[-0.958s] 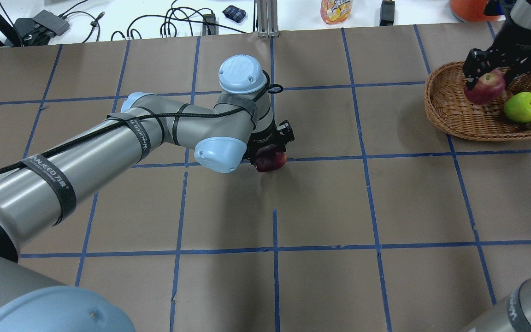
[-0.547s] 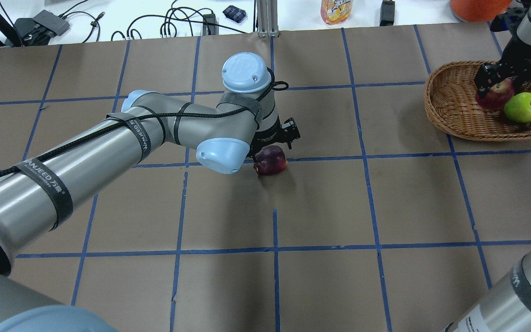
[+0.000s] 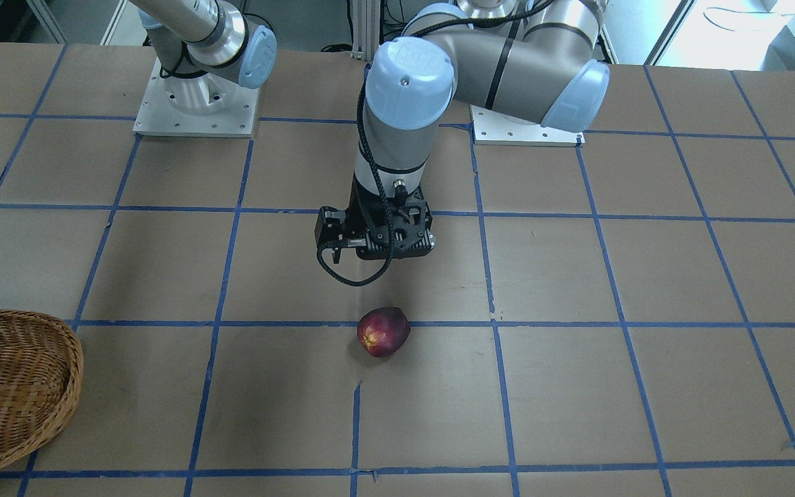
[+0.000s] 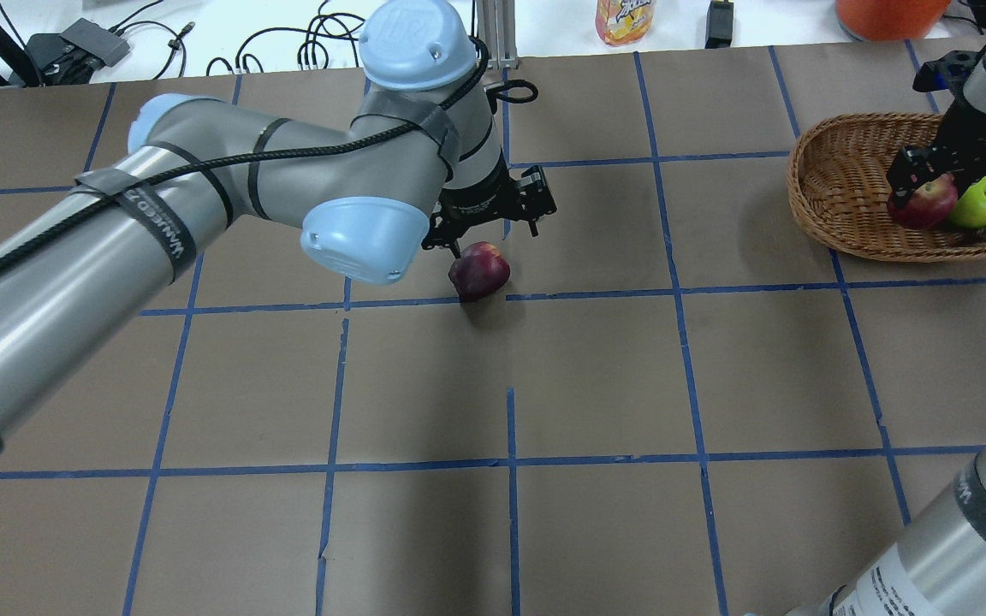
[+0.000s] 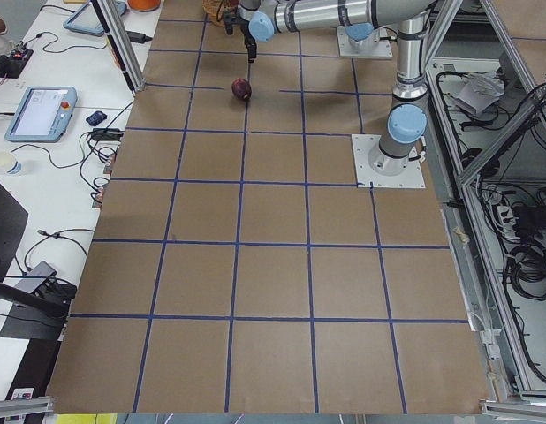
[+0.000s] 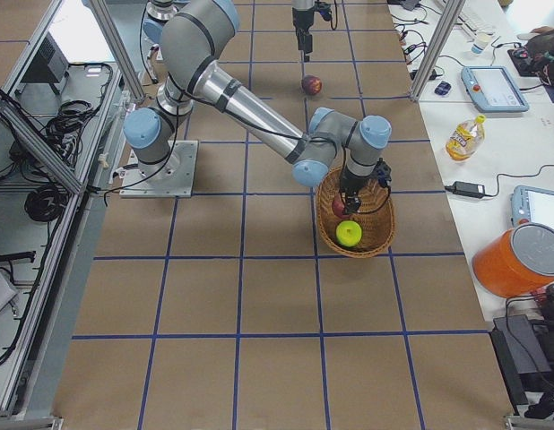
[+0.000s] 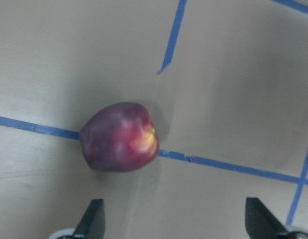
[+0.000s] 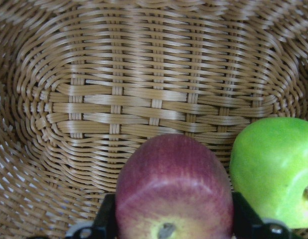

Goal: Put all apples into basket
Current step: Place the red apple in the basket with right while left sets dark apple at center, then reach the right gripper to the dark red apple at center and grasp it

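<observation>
Overhead exterior: left claw gapes above maroon apple.

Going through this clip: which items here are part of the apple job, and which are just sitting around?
Part of the job:
- maroon apple, on the table by the open left gripper
- red apple, gripped by the right gripper inside the basket
- green apple, in the basket

Just lying about, beyond the table's far edge:
- drink bottle
- cables
- orange container
- teach pendant
</observation>
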Motion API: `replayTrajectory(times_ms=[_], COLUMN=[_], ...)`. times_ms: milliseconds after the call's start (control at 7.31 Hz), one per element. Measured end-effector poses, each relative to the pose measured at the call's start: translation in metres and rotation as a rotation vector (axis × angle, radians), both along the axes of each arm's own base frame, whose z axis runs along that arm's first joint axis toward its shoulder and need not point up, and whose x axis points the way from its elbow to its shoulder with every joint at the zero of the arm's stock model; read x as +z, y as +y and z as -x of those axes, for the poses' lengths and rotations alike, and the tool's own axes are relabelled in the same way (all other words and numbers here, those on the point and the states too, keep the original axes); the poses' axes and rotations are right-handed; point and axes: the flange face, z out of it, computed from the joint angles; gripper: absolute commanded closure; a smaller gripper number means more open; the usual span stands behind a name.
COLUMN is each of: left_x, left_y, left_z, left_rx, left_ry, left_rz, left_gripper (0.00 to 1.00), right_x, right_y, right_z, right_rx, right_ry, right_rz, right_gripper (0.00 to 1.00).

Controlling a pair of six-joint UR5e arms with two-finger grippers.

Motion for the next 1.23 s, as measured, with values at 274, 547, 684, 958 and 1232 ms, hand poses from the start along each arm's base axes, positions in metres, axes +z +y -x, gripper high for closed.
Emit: replayTrajectory(times_ms=[274, 547, 684, 958, 1232], left_x=[0.062, 0.104, 0.116, 0.128, 0.129], left_y=[0.022, 0.035, 0.039, 0.043, 0.042], left_z=[-0.068, -0.144, -0.169, -0.19, -0.195], left_rx=[-0.156, -0.241, -0.246, -0.236, -0.23], left_ry=[-0.071, -0.082, -0.081, -0.078, -0.077], left_rz=[-0.063, -0.086, -0.072, -0.045, -0.036], left_gripper=[0.0, 0.0, 0.0, 0.0, 0.0], right_x=[0.003, 0.022, 0.043, 0.08, 0.098], right_y=[0.0, 0.005, 0.012, 0.021, 0.025], right_z=[0.0, -0.006, -0.024, -0.101, -0.229], right_rx=[-0.006, -0.002, 0.006, -0.047, -0.217], right_ry=[-0.005, -0.012, -0.038, -0.126, -0.148], right_rz=[-0.003, -0.014, -0.025, -0.035, -0.033], right_gripper=[0.0, 0.0, 0.0, 0.0, 0.0])
